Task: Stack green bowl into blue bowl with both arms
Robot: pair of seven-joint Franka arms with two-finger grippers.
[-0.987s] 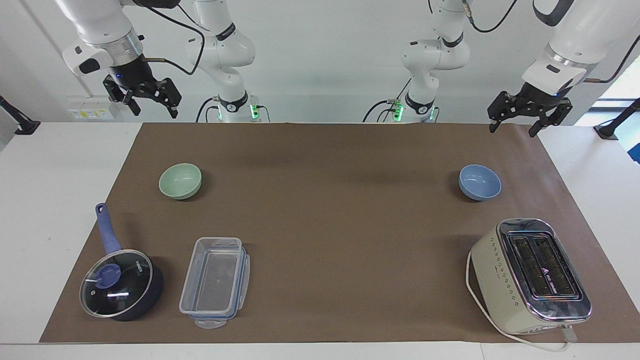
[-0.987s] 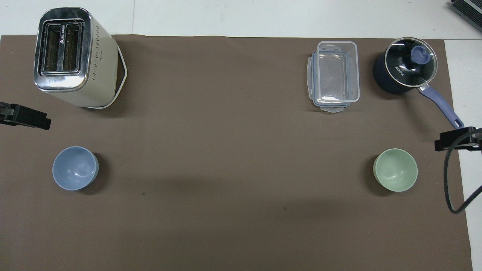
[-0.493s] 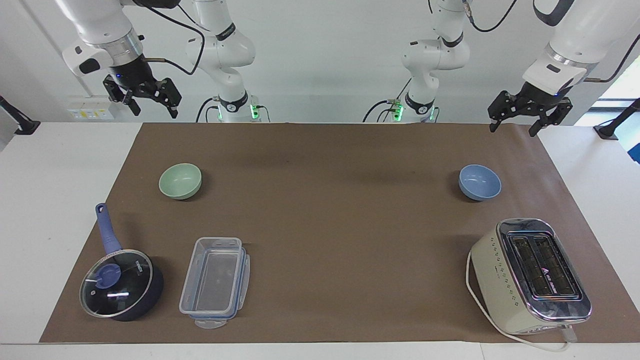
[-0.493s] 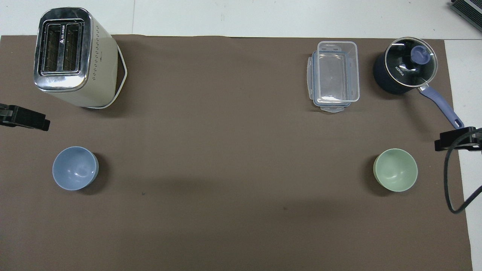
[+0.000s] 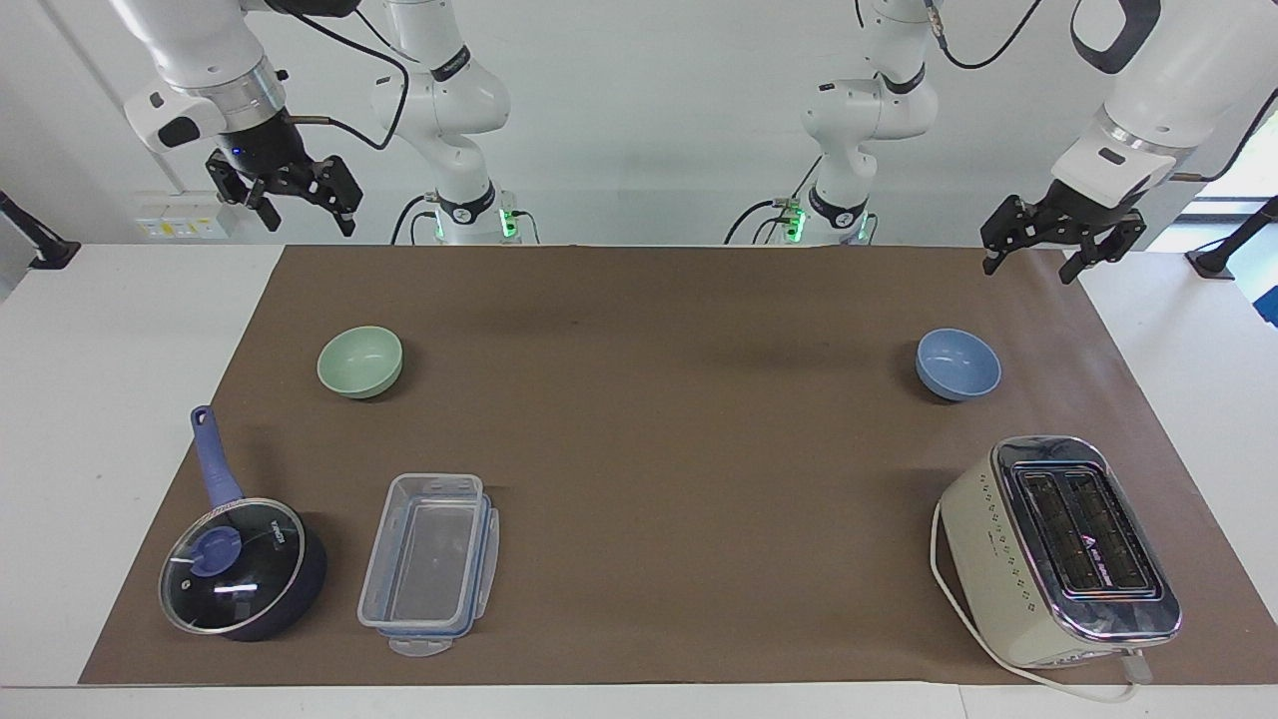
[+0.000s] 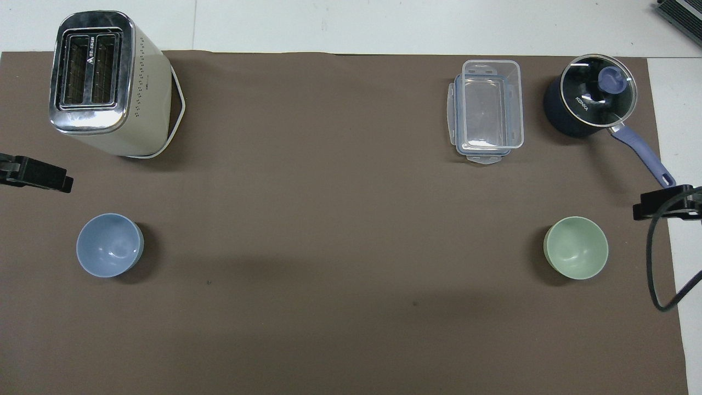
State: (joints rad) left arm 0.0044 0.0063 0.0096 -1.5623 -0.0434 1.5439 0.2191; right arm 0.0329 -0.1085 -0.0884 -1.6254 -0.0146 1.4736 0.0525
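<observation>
Facing view, read across like a clock face. At ten o'clock the right gripper (image 5: 310,222) hangs in the air over the edge of the brown mat (image 5: 639,469) at its own arm's end, pincer spread wide and holding nothing. Below it, near nine o'clock, the green bowl (image 5: 359,361) sits upright on the mat. At eight o'clock stands a lidded saucepan (image 5: 243,569), and at seven a clear plastic container (image 5: 429,564). Near three o'clock the blue bowl (image 5: 958,363) sits upright, well apart from the green one, with a toaster (image 5: 1058,549) at four. At two o'clock the left gripper (image 5: 1031,262) hangs over the mat's corner, pincer also wide and empty.

I judge that no grasp has begun and the task is at its start. Next I would lower the left gripper toward the blue bowl
</observation>
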